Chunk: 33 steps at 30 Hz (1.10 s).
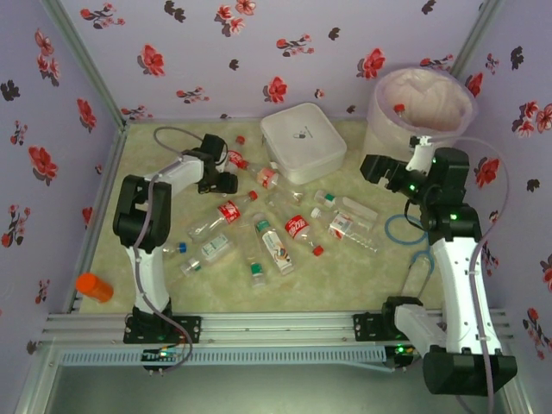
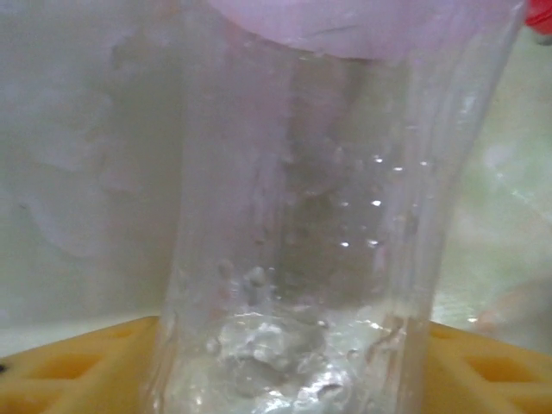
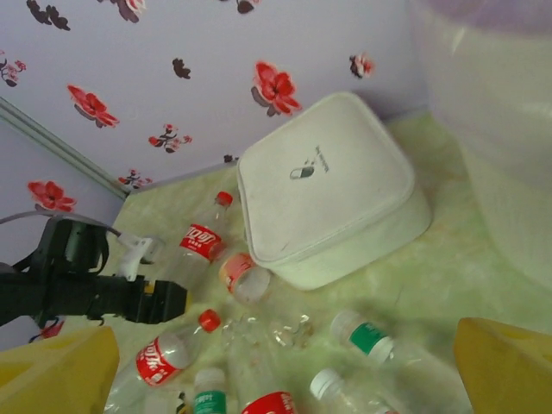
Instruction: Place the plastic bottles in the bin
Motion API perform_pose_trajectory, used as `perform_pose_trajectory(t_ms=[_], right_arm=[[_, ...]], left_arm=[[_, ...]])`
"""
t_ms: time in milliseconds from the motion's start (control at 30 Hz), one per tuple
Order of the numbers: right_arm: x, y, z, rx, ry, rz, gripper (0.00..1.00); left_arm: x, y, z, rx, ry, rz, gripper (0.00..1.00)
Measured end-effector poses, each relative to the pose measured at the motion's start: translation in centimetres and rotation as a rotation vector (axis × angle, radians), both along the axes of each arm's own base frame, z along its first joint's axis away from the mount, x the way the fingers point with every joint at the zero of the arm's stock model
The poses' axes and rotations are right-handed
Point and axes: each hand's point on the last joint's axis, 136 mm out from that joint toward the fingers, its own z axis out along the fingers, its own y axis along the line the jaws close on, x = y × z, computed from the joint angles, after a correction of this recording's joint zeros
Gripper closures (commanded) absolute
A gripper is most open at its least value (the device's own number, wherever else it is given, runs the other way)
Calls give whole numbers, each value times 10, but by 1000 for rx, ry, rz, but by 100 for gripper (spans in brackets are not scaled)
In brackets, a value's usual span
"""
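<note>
ROBOTICS TEST CELL: Two white-and-black machines, the left arm (image 1: 142, 233) and the right arm (image 1: 457, 259), stand bolted to an aluminium rail (image 1: 276, 323) at the near edge of a pale green table (image 1: 345, 285). Bare metal posts (image 1: 82, 56) frame the corners, and lilac sheeting (image 1: 345, 26) printed with red and dark flowers walls in three sides like a backdrop. Cables (image 1: 177, 131) loop loose from the arms. Plastic bottles (image 1: 278, 248), a bag-lined bin (image 1: 420, 99) and a white lidded box (image 1: 302, 142) sit on the boxed-in surface.
</note>
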Motion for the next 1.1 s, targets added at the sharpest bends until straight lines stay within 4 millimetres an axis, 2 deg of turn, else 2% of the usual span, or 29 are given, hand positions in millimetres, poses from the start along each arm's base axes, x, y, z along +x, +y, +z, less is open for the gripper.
perform_pose_trajectory(t_ms=[67,233,267,333,467,533,600,667,767,900,1100], right_arm=[[1,1,-1,18,4,-5,1],[6,2,11,47,-35,-13,0],[7,2,13,59,-39,-12,1],[10,6,16,89,-56,-1,1],[29,23,12,176,-47,36,2],[41,37,6,206,-27,63,2],[52,59,-3,229,-2,108,1],[58,83,-9,247,21,148,1],[68,121,-15,279,43,207,1],[84,162,-18,313,62,267,2],[98,189,-19,337,84,287,12]], left_arm=[[1,4,1,22,-8,6,48],[2,16,17,64,-39,29,51],[2,19,26,65,-55,34,55],[1,22,48,60,-98,45,57],[-16,18,106,-30,-227,54,66],[-33,7,131,-94,-287,37,66],[-52,-12,147,-150,-328,-9,67],[-69,-33,155,-197,-350,-58,80],[-94,-60,153,-257,-355,-127,99],[-115,-89,149,-325,-350,-206,100],[-122,-111,160,-411,-364,-281,100]])
